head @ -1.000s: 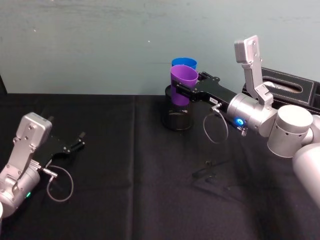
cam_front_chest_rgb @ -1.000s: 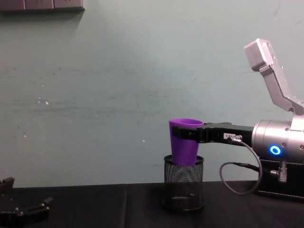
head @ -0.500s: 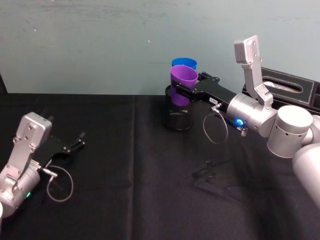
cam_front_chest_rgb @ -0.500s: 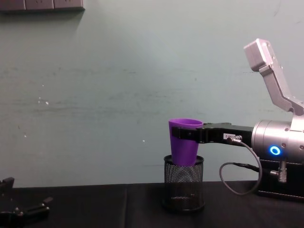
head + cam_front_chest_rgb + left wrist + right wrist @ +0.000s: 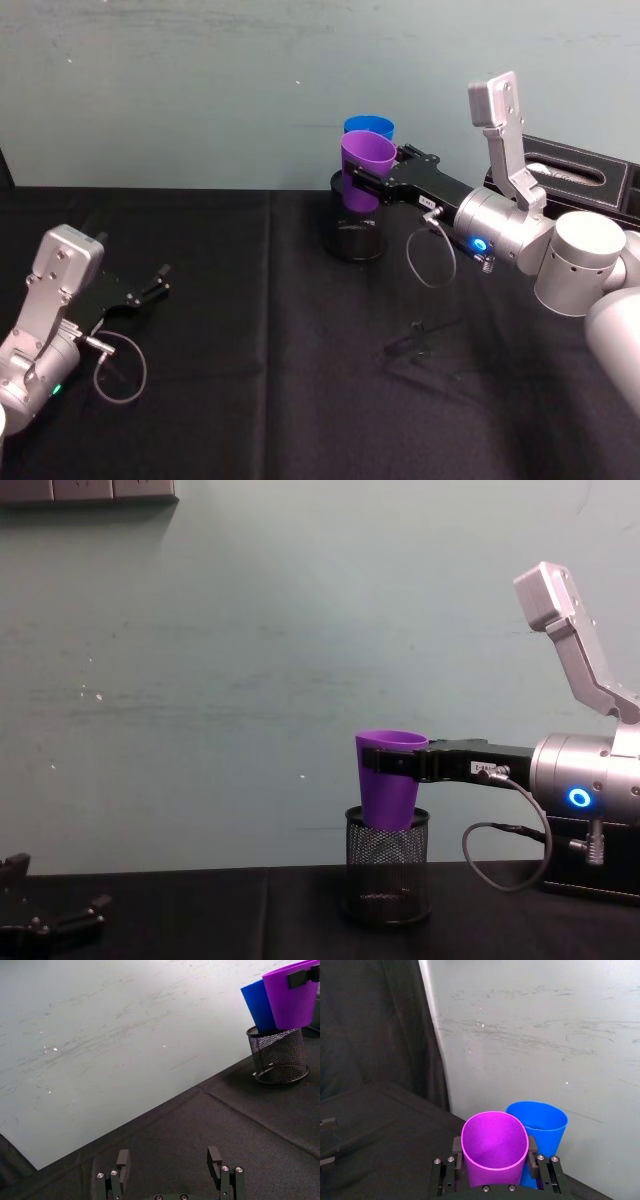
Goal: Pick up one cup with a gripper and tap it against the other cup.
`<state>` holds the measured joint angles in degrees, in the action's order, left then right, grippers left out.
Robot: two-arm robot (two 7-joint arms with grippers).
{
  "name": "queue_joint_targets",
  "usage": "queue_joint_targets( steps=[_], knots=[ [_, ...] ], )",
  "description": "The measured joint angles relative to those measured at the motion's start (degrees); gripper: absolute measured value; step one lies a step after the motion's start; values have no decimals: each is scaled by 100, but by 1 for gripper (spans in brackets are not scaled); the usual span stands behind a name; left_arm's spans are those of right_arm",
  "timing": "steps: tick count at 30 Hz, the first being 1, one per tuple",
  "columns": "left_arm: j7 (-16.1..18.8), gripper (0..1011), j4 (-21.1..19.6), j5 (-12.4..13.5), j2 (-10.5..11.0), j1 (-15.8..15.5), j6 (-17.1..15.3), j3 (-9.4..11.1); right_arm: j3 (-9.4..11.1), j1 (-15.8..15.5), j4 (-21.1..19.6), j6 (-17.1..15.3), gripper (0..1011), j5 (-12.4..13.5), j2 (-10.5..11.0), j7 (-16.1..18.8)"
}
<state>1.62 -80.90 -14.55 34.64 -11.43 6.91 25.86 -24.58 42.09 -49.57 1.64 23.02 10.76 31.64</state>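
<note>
Purple cup [image 5: 366, 165] is being held clear of the black table [image 5: 250, 330] by the right gripper [image 5: 360, 183], whose jaws are pinching its wall from both sides just under the rim; I am reading this most clearly in the right wrist view. It is hanging upright directly over the wire-mesh pen holder [image 5: 357, 232], its base showing about level with the holder's rim in the chest view. Blue cup [image 5: 369, 126] is standing immediately behind it, toward the wall, with its lower part hidden, so I am not able to say what it is resting on. In the wrist views the two cups are appearing side against side, but I am unable to confirm actual contact. Left gripper [image 5: 155, 285] is lying parked low at the table's left, jaws spread and empty. I am judging the pick-up complete; I am expecting the right gripper to stay still, holding the purple cup in the same place.
</note>
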Motion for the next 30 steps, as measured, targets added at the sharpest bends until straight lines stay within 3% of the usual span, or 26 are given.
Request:
queue_joint_targets(
  steps=[30],
  knots=[
    [0, 1011, 0, 0, 0, 0, 0, 0, 0, 0, 0, 0, 729, 0, 1, -8]
  ],
)
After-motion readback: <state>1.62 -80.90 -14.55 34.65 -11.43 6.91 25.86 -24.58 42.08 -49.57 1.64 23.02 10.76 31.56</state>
